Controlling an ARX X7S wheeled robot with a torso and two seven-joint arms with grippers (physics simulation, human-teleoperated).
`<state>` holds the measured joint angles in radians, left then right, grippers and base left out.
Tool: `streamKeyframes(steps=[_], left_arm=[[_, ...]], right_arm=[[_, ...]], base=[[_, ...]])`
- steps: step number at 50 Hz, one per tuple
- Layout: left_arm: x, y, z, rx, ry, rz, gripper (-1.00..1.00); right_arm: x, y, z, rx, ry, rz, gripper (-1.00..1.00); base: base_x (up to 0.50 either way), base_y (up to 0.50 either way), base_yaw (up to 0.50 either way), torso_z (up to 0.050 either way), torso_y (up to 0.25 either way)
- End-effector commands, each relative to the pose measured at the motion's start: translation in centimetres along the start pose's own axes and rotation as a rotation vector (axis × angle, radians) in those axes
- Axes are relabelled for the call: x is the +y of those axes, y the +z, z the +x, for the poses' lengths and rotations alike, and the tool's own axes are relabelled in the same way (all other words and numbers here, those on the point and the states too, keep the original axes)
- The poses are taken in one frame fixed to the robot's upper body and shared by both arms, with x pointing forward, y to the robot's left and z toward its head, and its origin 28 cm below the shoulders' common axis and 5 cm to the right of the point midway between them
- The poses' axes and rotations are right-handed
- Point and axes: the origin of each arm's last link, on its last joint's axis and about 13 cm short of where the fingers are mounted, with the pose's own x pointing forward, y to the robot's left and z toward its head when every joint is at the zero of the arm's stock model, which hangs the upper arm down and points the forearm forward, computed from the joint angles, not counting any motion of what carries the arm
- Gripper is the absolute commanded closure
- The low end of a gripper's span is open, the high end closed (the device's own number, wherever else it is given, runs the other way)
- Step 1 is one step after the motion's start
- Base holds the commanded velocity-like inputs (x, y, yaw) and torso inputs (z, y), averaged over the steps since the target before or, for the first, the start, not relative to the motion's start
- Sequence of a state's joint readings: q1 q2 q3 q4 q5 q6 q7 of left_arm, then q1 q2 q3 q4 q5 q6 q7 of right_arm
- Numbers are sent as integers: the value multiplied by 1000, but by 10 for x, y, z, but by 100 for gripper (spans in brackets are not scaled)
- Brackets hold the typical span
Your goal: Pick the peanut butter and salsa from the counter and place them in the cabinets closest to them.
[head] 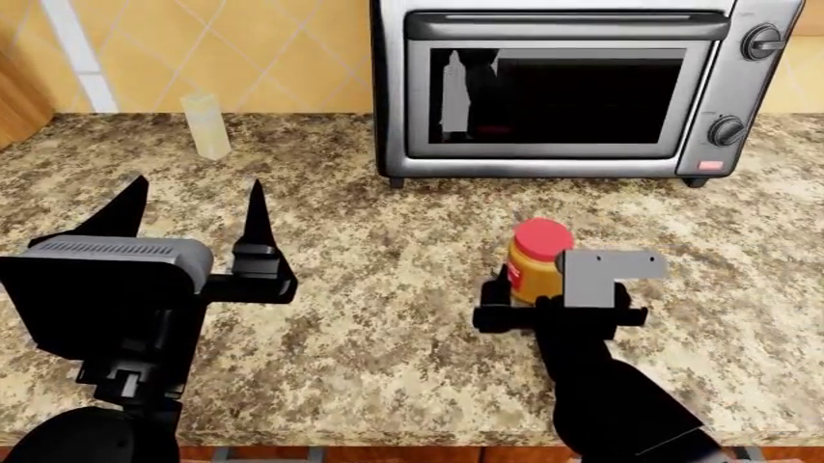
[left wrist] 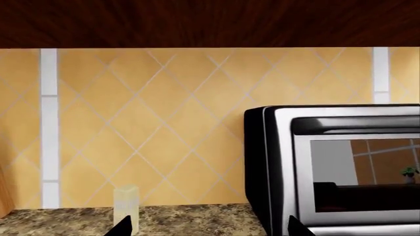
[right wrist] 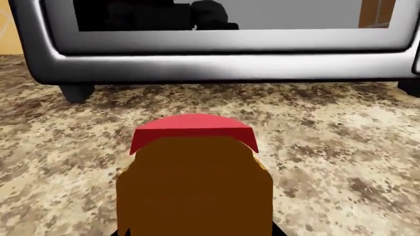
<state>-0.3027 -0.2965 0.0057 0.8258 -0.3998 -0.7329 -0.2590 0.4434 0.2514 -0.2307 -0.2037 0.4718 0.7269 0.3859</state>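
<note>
Right gripper (head: 557, 301) clasping peanut butter (head: 537, 262), smooth cylinder, on speckled counter (head: 386, 280); left gripper (head: 193, 217) gaping; head view alone showing both.

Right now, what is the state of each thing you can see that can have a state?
peanut butter: upright on the counter, red lid on, between the right tool's fingers.
toaster oven: door closed.
pale bottle: upright near the wall.
right tool: around the jar; grip unclear.
left tool: open, empty.
</note>
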Motion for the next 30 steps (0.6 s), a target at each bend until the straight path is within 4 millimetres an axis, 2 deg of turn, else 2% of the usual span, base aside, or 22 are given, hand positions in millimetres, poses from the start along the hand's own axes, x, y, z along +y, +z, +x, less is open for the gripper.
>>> streamKeyframes(steps=[1, 8, 16, 20, 23, 26, 30], left_arm=[[0, 0, 0, 0, -1, 1, -100], [0, 0, 0, 0, 0, 3, -100], [0, -1, 1, 10, 2, -5, -100], [0, 5, 4, 61, -24, -120, -100], [-2, 13, 15, 66, -23, -133, -100], [-7, 30, 33, 9, -5, -130, -100], [-15, 54, 68, -34, 23, -152, -100]], right_arm=[[-1, 7, -14, -44, -33, -32, 100], [-1, 36, -40, -184, -34, -16, 100], [-5, 51, -63, -282, -22, 62, 100], [-6, 62, -78, -334, -14, 67, 100], [-7, 76, -92, -388, -7, 54, 100], [-6, 88, -105, -433, -2, 42, 100], [-7, 102, -119, -483, 0, 27, 100]], base=[[0, 0, 0, 0, 0], [0, 0, 0, 0, 0], [0, 0, 0, 0, 0], [0, 0, 0, 0, 0], [0, 0, 0, 0, 0], [0, 0, 0, 0, 0], [0, 0, 0, 0, 0]])
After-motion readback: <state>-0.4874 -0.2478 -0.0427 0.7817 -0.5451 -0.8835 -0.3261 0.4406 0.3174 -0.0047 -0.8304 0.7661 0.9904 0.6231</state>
